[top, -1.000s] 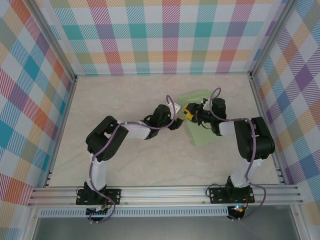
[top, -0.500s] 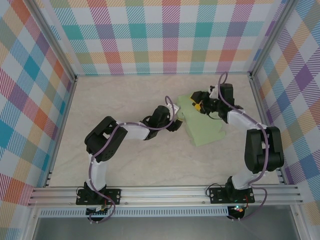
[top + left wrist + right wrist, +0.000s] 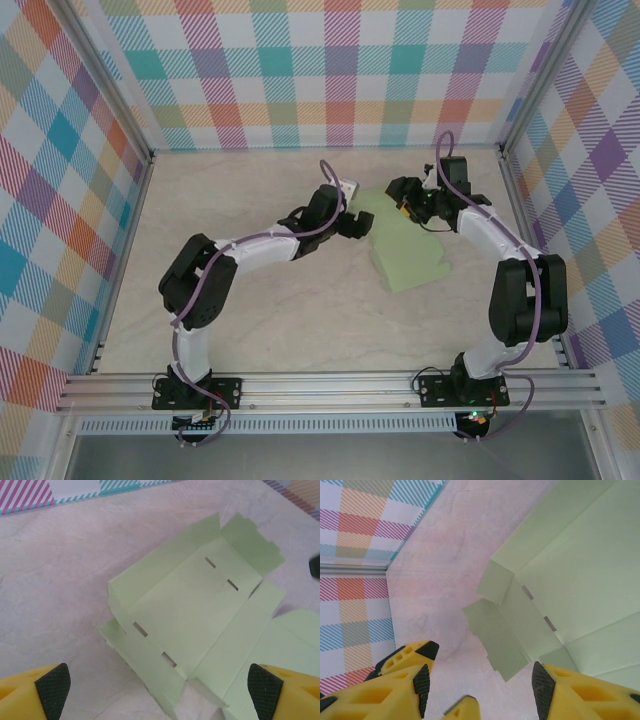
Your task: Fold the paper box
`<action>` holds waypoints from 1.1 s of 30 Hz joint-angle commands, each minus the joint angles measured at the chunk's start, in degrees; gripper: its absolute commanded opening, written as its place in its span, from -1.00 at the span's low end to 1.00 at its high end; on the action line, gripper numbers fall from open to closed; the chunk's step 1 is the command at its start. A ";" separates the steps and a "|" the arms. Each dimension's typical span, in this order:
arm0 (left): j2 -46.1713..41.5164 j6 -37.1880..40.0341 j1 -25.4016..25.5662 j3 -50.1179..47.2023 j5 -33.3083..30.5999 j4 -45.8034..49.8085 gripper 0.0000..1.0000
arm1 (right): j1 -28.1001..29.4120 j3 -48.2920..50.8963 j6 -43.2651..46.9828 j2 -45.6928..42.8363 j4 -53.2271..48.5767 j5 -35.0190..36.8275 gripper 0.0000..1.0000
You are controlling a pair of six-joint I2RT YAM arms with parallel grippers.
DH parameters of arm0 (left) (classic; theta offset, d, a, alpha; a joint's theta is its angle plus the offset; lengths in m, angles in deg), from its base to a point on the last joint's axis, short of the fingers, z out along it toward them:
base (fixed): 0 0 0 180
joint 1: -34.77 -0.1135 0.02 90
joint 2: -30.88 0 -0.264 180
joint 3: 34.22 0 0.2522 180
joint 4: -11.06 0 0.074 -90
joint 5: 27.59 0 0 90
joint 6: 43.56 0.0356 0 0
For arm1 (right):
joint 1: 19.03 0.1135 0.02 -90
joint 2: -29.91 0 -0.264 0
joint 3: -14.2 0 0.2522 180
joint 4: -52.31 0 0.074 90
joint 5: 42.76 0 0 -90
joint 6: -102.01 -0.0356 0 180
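Note:
The paper box (image 3: pixel 408 250) is a pale green cut-out sheet lying right of the table's middle, partly creased. In the left wrist view the paper box (image 3: pixel 195 605) has two side panels and an end flap standing up a little, with slots along the folds. My left gripper (image 3: pixel 356 223) hovers at its left edge, open (image 3: pixel 157 690), with the sheet's near corner below the gap. My right gripper (image 3: pixel 404 194) is at the sheet's far end, open (image 3: pixel 482 682) over bare table, beside the end flaps of the paper box (image 3: pixel 570 580).
Plaid walls (image 3: pixel 330 70) enclose the back and both sides, with an aluminium post (image 3: pixel 512 165) close behind the right arm. The pale marbled tabletop (image 3: pixel 230 200) stretches left of the sheet. A metal rail (image 3: pixel 330 385) runs along the near edge.
Both grippers opened wider. The right gripper pulled back off the sheet toward the far wall. The left gripper shifted slightly farther back. The far flap now lies lower.

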 commanded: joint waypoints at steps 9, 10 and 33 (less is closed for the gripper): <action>6.50 -15.41 -1.59 10.03 -3.23 18.82 0.72 | -1.34 0.05 0.68 0.40 -0.88 -0.55 0.18; 6.82 -15.85 -1.64 10.36 -3.26 19.27 0.68 | -1.35 -0.08 0.68 0.50 -0.88 -0.59 0.19; 5.07 -7.99 -1.96 2.21 -6.30 0.66 -1.00 | -1.29 -6.54 -34.13 6.58 -6.43 -1.13 0.52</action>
